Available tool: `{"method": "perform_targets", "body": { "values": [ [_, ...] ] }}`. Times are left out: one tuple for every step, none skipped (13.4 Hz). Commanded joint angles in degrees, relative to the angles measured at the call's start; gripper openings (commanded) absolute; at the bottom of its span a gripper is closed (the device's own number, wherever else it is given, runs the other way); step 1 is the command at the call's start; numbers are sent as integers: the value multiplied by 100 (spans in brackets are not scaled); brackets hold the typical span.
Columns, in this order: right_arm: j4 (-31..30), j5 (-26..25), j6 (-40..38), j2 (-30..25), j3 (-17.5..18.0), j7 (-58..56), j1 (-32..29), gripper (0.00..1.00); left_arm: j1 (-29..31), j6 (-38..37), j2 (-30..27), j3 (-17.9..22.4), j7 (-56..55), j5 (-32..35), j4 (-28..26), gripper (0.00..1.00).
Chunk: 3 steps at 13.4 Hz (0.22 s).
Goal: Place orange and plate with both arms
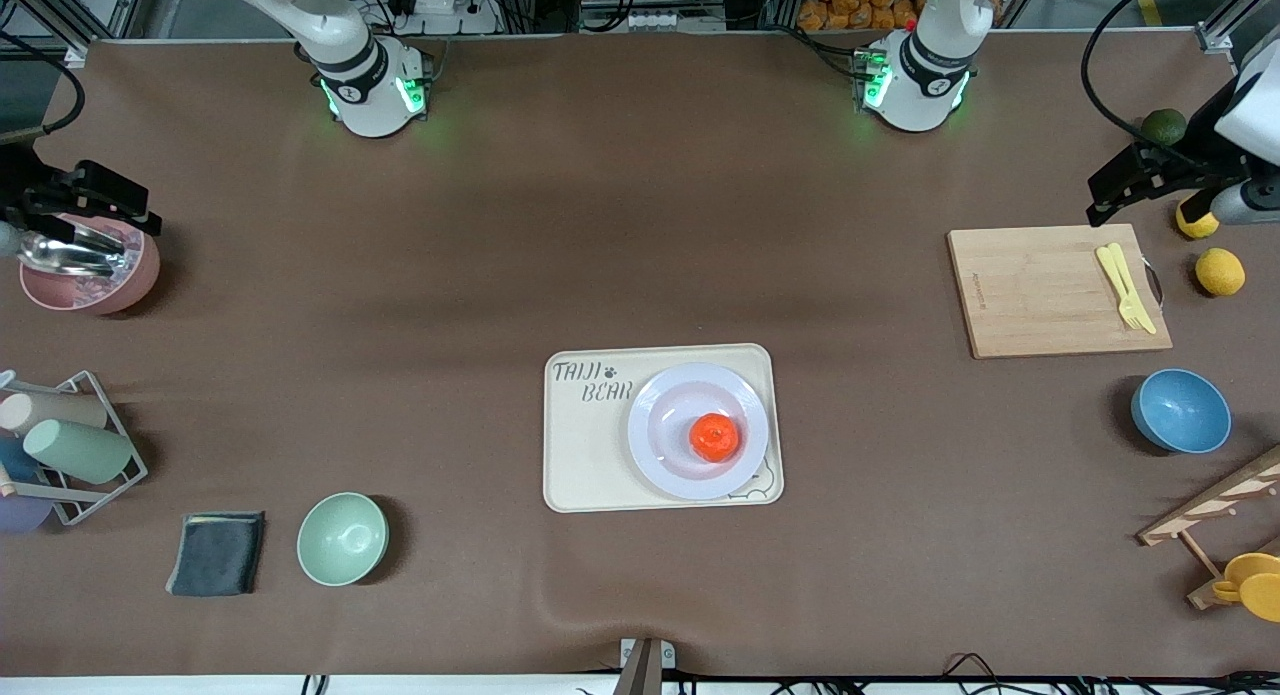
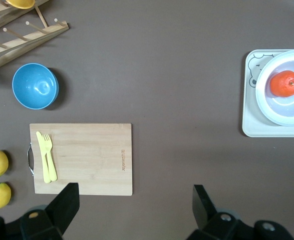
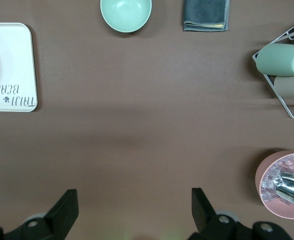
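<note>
Landmark: cream bear-print tray (image 1: 600,465), mid-desk (image 1: 500,275).

Plate (image 1: 697,431) lies flat on the tray, at the tray's end toward the left arm's side of the desk; its rim stays just inside the tray edge on that side. Tray lettering stays uncovered beside it.

Orange (image 1: 714,436) sits in the plate's well, a little off centre. Nothing touches it.

Left claw (image 2: 134,202): held in the air, well apart from the tray, over the desk edge of the wooden cutting board (image 1: 1050,290) at the left arm's end. Fingers spread wide, holding nothing.

Right claw (image 3: 134,205): held in the air, well apart from the tray, over bare desk next to the pink bowl (image 1: 95,270) at the right arm's end. Fingers spread wide, holding nothing.

Green bowl (image 1: 342,538) lies nearer the front camera than the tray, toward the right arm's end.
</note>
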Motion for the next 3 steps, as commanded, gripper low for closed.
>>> {"method": "perform_targets", "body": {
  "values": [
    [148, -91, -100, 65, 29, 100, 12, 100, 26, -255, 145, -35, 127, 7, 268, 100],
    [148, -91, -100, 74, 29, 91, 12, 100, 26, -255, 145, -35, 127, 7, 286, 100],
    [148, -91, -100, 74, 29, 91, 12, 100, 26, -255, 154, -35, 127, 15, 286, 100]
  ]
}}
